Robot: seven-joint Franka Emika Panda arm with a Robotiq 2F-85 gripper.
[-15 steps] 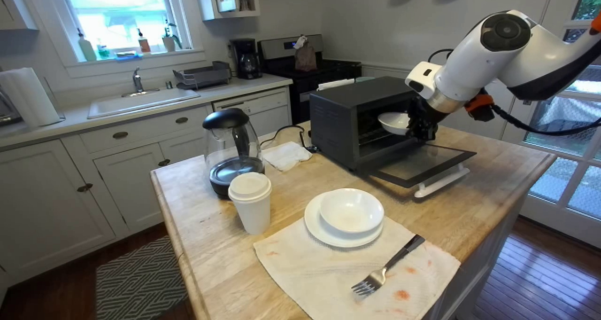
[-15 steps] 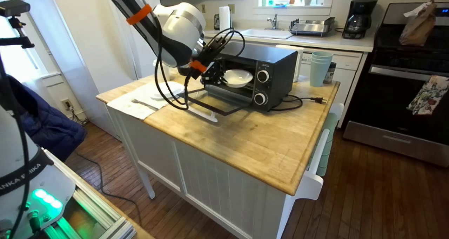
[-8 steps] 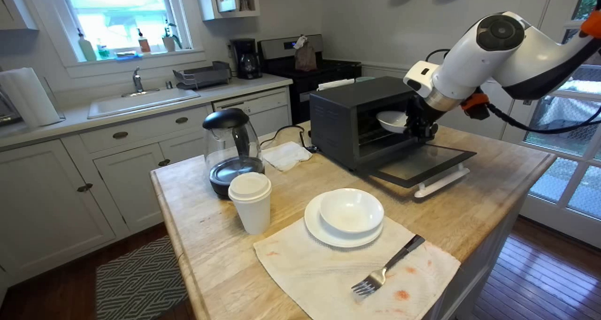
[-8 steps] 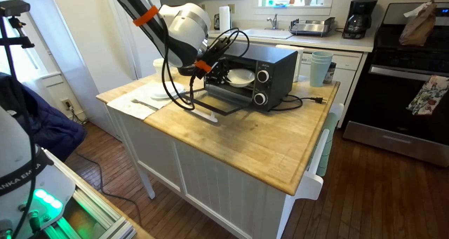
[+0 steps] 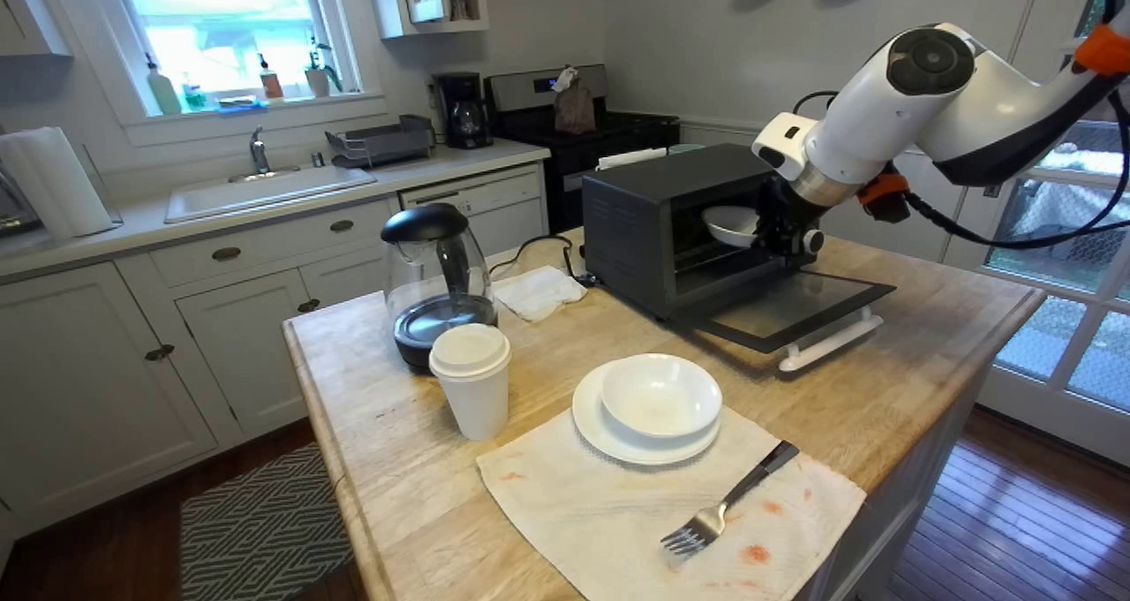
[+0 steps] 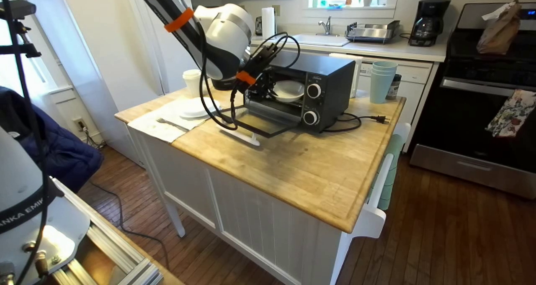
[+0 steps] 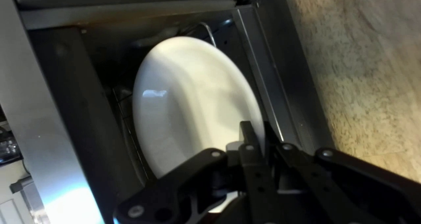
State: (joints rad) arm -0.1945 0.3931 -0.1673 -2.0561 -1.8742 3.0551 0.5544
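Note:
My gripper (image 7: 257, 135) is shut on the rim of a white bowl (image 7: 190, 99), one finger inside the bowl and one outside. In both exterior views the bowl (image 5: 729, 225) (image 6: 289, 91) is at the mouth of a black toaster oven (image 5: 629, 239), partly inside. The oven door (image 5: 786, 308) is folded down beneath the gripper (image 5: 788, 230). A wire rack (image 7: 131, 132) shows below the bowl in the wrist view, where the bowl looks tilted. Whether the bowl touches the rack I cannot tell. The gripper hides the rim's near part.
A second white bowl (image 5: 662, 395) stands on a plate (image 5: 590, 417), with a fork (image 5: 728, 499) beside it on a cloth (image 5: 565, 495). A lidded cup (image 5: 472, 389) and glass kettle (image 5: 441, 283) stand farther left. Blue cups (image 6: 382, 82) and a plug (image 6: 379, 119) are near the oven's knob side.
The gripper and the held bowl have moved a little deeper into the oven opening. The light on the robot's base has turned from green to white.

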